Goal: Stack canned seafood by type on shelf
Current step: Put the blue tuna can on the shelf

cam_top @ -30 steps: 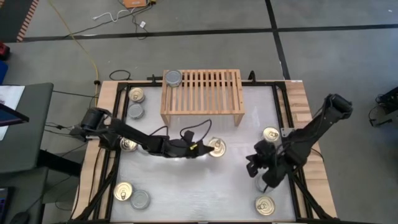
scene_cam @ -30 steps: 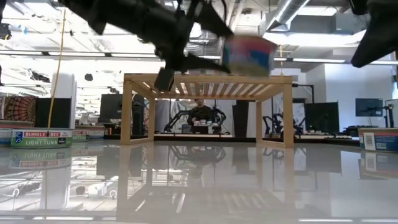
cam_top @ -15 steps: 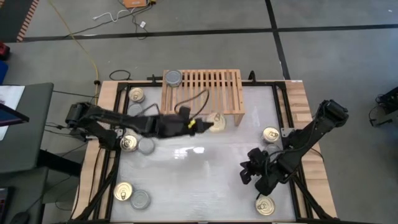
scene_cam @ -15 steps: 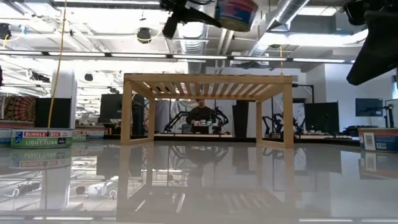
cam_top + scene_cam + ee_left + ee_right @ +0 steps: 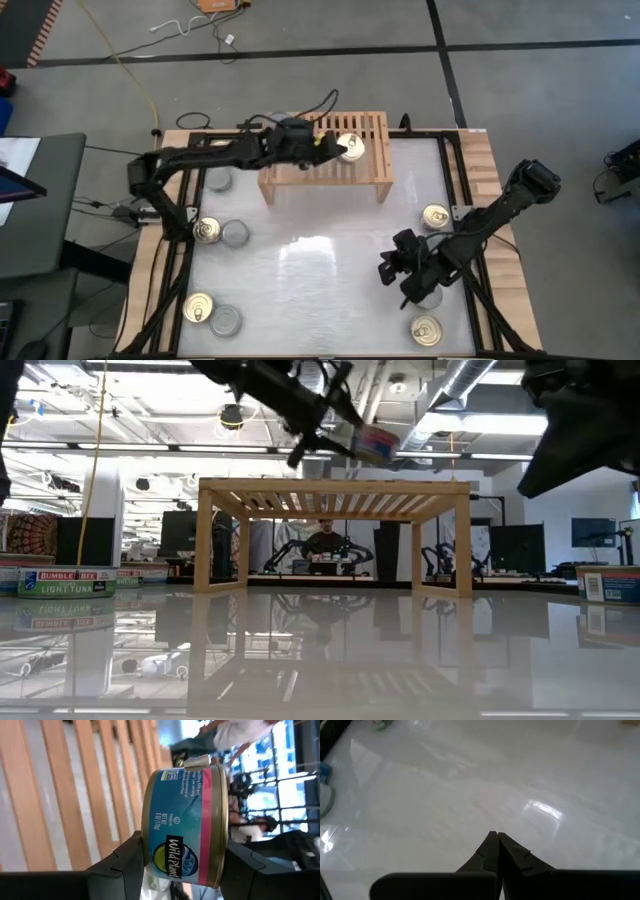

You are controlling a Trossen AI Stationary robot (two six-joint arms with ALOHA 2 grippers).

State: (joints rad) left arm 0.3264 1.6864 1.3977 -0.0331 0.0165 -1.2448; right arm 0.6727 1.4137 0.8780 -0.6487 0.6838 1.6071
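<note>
showing tin (image 5: 186, 825) label: wild planet

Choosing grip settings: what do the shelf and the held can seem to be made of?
The shelf: light, apparently unfinished wood, with visible grain and slats. The can held in the left gripper: likely metal, judging by its gold-toned rims and pull-tab lid, wrapped in a glossy blue-and-pink label that could be paper.

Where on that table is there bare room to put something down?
The middle of the table, between the wooden shelf and the right gripper, is bare. The left edge is crowded with tins, and more sit near the right edge.
</note>
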